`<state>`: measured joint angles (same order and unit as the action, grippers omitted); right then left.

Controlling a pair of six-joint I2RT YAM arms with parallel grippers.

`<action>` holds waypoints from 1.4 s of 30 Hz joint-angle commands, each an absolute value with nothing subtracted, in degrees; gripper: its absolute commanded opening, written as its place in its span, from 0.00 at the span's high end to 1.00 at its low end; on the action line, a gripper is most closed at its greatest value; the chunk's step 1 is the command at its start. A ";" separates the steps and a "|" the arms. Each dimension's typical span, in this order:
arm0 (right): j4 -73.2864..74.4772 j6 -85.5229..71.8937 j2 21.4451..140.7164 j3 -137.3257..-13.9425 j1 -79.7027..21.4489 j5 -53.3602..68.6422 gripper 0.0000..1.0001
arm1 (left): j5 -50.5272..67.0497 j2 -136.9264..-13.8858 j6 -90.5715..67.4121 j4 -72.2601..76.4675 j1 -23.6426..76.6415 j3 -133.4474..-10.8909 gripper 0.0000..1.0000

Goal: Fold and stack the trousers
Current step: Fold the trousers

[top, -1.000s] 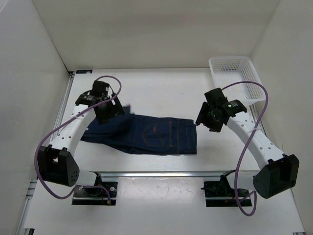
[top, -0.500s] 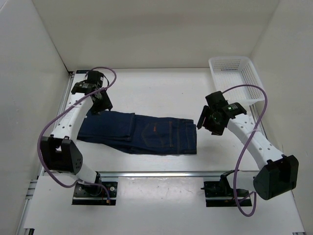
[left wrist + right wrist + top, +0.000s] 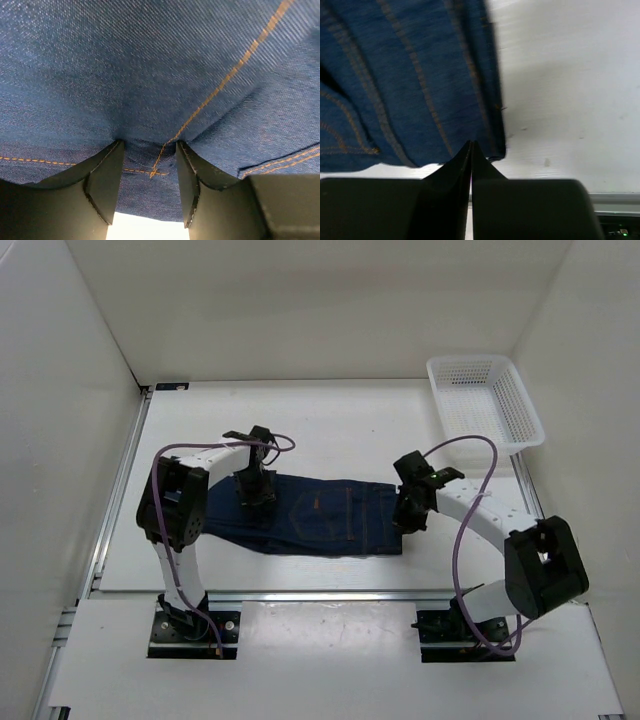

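The white table (image 3: 330,420) is flat and smooth, with plain white walls around it. In the middle lie the trousers (image 3: 320,515), dark blue jeans folded into a long flat strip that runs from left to right. The cloth is soft and has a fine woven grain, with thin tan lines of stitching across it. In the far right corner sits a white plastic basket (image 3: 470,360), shaped like a box, with walls full of little holes. The left arm (image 3: 175,505) stands up from its base, bends hard at the elbow and reaches sideways toward the middle, so that the left gripper (image 3: 256,490) points down on the jeans just left of their middle. Seen from the left wrist, its two dark fingers (image 3: 105,175) stand partly apart and push into the denim, and a thick bump of cloth with a tan seam lies between them. The right arm (image 3: 480,515) curves in from the right side, and the right gripper (image 3: 408,517) is low at the right end of the jeans. Seen from the right wrist, its fingers (image 3: 455,170) are pressed tight together into one sharp point. That point sits right at the near edge of the cloth, close to its corner. It is too hard to see whether any cloth is caught there.
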<state>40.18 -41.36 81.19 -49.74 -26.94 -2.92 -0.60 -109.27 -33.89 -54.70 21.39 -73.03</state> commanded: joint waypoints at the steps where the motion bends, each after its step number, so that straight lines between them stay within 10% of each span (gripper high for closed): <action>1: 35.25 -40.00 81.12 -54.04 -31.37 -5.81 0.93 | -1.41 -109.25 -34.63 -52.47 22.32 -74.71 0.44; 3: 33.14 -37.10 84.87 -55.80 -33.21 -0.39 0.80 | -1.41 -111.17 -34.63 -52.47 24.25 -75.84 0.44; 13: 35.58 -43.15 101.16 -56.43 -30.24 -2.18 0.74 | 1.41 -120.94 -37.54 -58.08 31.64 -94.11 0.48; 17: 40.60 -44.38 93.81 -56.43 -30.23 -7.99 0.74 | -5.95 -116.64 -33.06 -65.65 29.71 -101.59 0.34; 28: 49.92 -38.24 78.32 -64.60 -31.29 -16.70 0.49 | -2.82 -108.90 -23.82 -64.79 -3.50 -100.74 0.26; 32: 50.54 -37.09 76.90 -64.60 -31.29 -15.65 0.38 | -3.87 -113.71 -20.48 -64.78 -7.11 -100.72 0.00; 42: 50.01 -37.09 79.45 -65.12 -31.29 -14.50 0.33 | -8.00 -124.97 -19.51 -63.37 -9.49 -101.26 0.03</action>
